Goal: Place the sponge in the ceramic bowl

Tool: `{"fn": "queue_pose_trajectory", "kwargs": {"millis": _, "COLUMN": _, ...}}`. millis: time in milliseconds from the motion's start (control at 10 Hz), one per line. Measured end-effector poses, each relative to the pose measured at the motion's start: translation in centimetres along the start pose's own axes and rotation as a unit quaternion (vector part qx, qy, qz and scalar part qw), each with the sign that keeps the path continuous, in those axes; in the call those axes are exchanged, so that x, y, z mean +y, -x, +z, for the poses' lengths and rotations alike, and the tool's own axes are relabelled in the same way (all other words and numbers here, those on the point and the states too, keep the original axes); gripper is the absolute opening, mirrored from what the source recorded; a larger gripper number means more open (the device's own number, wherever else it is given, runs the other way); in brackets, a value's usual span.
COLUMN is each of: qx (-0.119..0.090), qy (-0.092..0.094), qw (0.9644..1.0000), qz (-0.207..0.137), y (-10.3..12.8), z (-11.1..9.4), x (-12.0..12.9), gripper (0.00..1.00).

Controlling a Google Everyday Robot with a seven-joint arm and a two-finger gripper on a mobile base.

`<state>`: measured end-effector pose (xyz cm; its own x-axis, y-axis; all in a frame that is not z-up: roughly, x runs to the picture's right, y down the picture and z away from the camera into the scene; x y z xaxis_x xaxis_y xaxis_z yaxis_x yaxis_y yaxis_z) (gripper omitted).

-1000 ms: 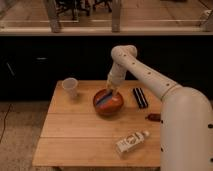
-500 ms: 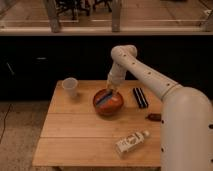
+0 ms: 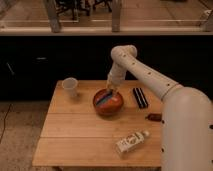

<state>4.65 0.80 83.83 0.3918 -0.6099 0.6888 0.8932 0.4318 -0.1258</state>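
The orange-brown ceramic bowl (image 3: 108, 103) stands on the wooden table (image 3: 80, 135), just back of its middle. The blue sponge (image 3: 104, 98) lies inside it, slanted from lower left to upper right. My gripper (image 3: 110, 90) hangs right over the bowl's back right rim, at the sponge's upper end. The white arm comes down to it from the right.
A small white cup (image 3: 70, 87) stands at the back left of the table. A dark ridged bar (image 3: 140, 97) lies right of the bowl. A small dark object (image 3: 154, 117) sits near the right edge, and a white bottle (image 3: 131, 142) lies on its side near the front.
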Motion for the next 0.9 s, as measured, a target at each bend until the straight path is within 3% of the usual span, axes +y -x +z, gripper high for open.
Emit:
{"fn": "queue_pose_trajectory", "kwargs": {"millis": 600, "qx": 0.004, "qy": 0.0, "qw": 1.0, "qz": 0.0, "y": -0.09, "z": -0.03, "x": -0.01, "gripper": 0.33}}
{"fn": "queue_pose_trajectory", "kwargs": {"millis": 900, "qx": 0.006, "qy": 0.0, "qw": 1.0, "qz": -0.001, "y": -0.15, "z": -0.05, "x": 0.02, "gripper": 0.33}}
